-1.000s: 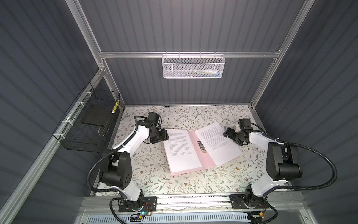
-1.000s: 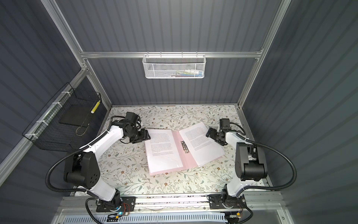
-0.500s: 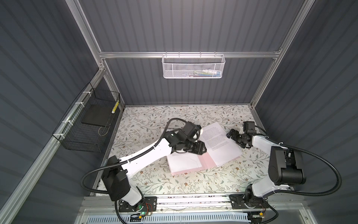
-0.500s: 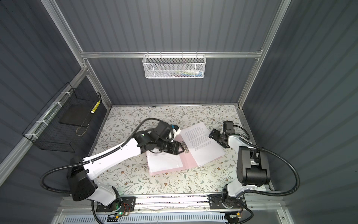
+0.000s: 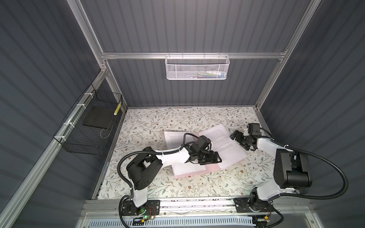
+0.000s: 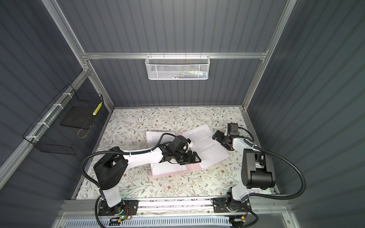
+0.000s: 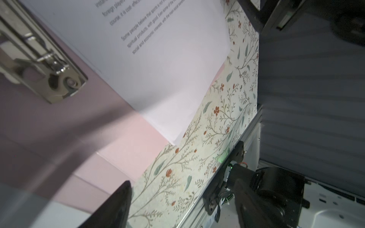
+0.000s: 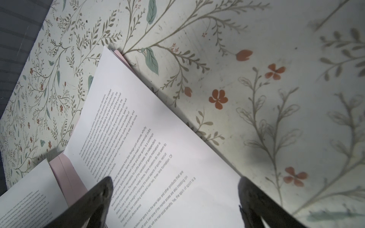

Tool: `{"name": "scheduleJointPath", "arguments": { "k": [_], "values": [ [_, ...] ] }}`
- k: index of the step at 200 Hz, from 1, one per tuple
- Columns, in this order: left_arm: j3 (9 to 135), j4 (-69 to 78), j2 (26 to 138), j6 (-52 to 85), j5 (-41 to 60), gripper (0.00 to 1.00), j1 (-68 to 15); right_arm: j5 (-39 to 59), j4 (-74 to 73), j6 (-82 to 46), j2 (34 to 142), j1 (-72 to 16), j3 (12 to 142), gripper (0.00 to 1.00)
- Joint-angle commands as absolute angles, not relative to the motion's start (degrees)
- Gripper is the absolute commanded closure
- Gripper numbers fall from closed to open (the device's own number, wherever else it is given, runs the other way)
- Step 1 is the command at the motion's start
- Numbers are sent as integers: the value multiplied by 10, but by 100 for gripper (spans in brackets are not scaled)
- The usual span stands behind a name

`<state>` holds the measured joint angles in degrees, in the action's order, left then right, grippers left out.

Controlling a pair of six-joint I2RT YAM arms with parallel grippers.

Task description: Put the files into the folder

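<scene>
Pink open folder [image 5: 212,167], white text-printed files [image 5: 223,144]

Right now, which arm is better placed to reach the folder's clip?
Left, I'd say. The left gripper hangs open over the folder's middle, and its wrist view shows the clip close by. The right gripper sits out at the sheets' outer edge.

Robot lab cell: aluminium frame [image 5: 138,55], grey ribbed walls [image 5: 197,25], floral tabletop [image 5: 150,122].
</scene>
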<state>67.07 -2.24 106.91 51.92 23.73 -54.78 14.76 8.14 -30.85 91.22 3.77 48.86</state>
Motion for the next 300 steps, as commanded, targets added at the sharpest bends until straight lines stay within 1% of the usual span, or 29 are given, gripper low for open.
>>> {"name": "scheduleJointPath", "arguments": {
  "k": [1,26,57,121,146,160,185,210,224,260,300],
  "values": [
    [679,61,1103,570,245,16,-522,153,85,-313,899,42,483,2],
    [686,119,1126,587,261,16,-487,156,86,-316,891,44,486,3],
    [704,157,1145,605,279,16,-440,153,92,-312,890,45,489,3],
    [773,189,1223,653,319,17,-368,147,97,-305,880,47,483,2],
    [774,161,1201,618,332,18,-360,116,111,-296,885,58,494,1],
    [771,92,1162,560,333,18,-361,113,116,-293,902,69,505,1],
    [708,3,1074,493,305,16,-360,109,124,-283,936,70,526,2],
    [660,-48,1030,451,293,15,-361,120,126,-296,968,70,542,2],
    [650,-72,1032,431,287,15,-360,126,127,-299,981,71,551,3],
    [639,-80,1080,419,305,15,-361,134,156,-332,1005,72,577,2],
    [609,-76,1099,405,299,15,-361,113,177,-320,983,74,577,1]
  ]
}}
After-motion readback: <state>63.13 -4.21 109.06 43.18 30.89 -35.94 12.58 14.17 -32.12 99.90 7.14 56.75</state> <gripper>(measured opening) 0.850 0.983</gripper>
